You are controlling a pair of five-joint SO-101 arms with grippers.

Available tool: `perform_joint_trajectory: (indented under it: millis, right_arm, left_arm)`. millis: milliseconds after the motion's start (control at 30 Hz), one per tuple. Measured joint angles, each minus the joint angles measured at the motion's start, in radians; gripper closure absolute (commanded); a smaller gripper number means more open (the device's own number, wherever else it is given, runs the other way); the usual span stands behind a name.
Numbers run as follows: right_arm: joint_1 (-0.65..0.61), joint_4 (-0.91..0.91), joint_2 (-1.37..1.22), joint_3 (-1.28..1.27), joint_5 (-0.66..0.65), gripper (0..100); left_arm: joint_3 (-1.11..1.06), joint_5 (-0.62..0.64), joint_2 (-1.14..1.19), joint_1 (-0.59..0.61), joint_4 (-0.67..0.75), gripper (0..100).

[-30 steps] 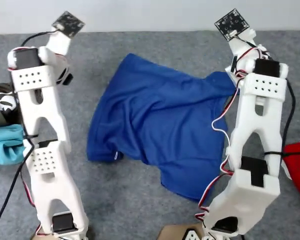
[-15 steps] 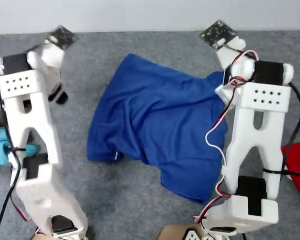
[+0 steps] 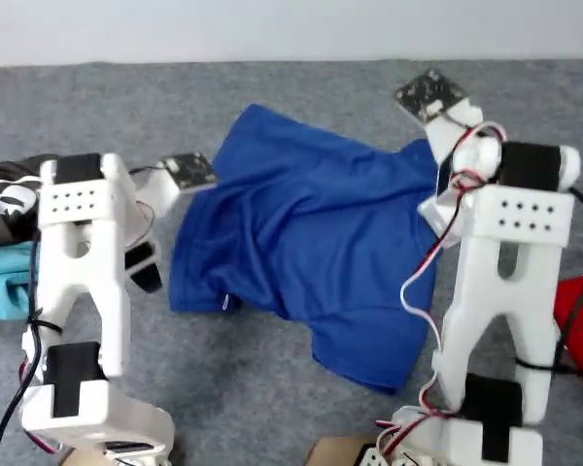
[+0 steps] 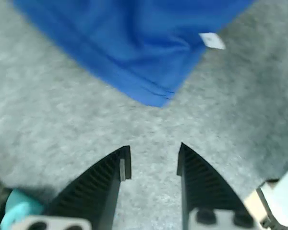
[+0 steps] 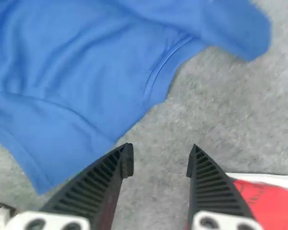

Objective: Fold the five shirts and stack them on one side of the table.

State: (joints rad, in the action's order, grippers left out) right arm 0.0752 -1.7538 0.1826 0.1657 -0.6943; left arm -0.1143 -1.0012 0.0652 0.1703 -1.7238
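Your blue shirt [image 3: 311, 243] lies spread but rumpled and unfolded in the middle of the table [image 3: 272, 398], a grey, felt-like surface that runs bare on every side of it. Beyond the blue shirt's far edge the grey ends at a pale, plain band of wall [image 3: 272, 29]. On the left arm's side of the blue shirt, well apart from it at the table's edge, you have a teal shirt [image 3: 5, 282] with a dark garment [image 3: 5, 194] bunched against it on the far side. On the right arm's side, a red shirt [image 3: 578, 311] sits near the blue shirt without touching it. On the blue shirt's near side, a bit of brown board [image 3: 335, 453] shows between the arm bases. Your left gripper [image 4: 153, 153] hangs over bare grey just off a corner of the blue shirt's hem, fingers spread and holding nothing; a small white tag [image 4: 212, 40] shows at the shirt's edge close by. Your right gripper [image 5: 161, 153] hovers over grey between the blue shirt and the red shirt, fingers likewise spread and empty.
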Motion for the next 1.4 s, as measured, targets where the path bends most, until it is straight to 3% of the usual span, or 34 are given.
perform_joint_trajectory:
  millis: [200, 467, 733, 1400]
  right_arm:
    - [0.017, 0.000, 0.163, -0.215, 0.000, 81.0]
    - [0.150, 0.000, 0.215, -0.374, 0.003, 81.1]
    - [0.178, 0.000, 0.215, -0.381, 0.046, 81.1]
    - [0.178, 0.000, 0.215, -0.381, 0.052, 81.1]
  left_arm:
    - [-0.123, -0.120, -0.003, -0.052, 0.055, 83]
    - [-0.302, -0.230, -0.003, -0.068, 0.221, 83]
    - [-0.307, -0.241, -0.003, -0.121, 0.261, 83]
    - [-0.316, -0.301, -0.003, -0.117, 0.400, 79]
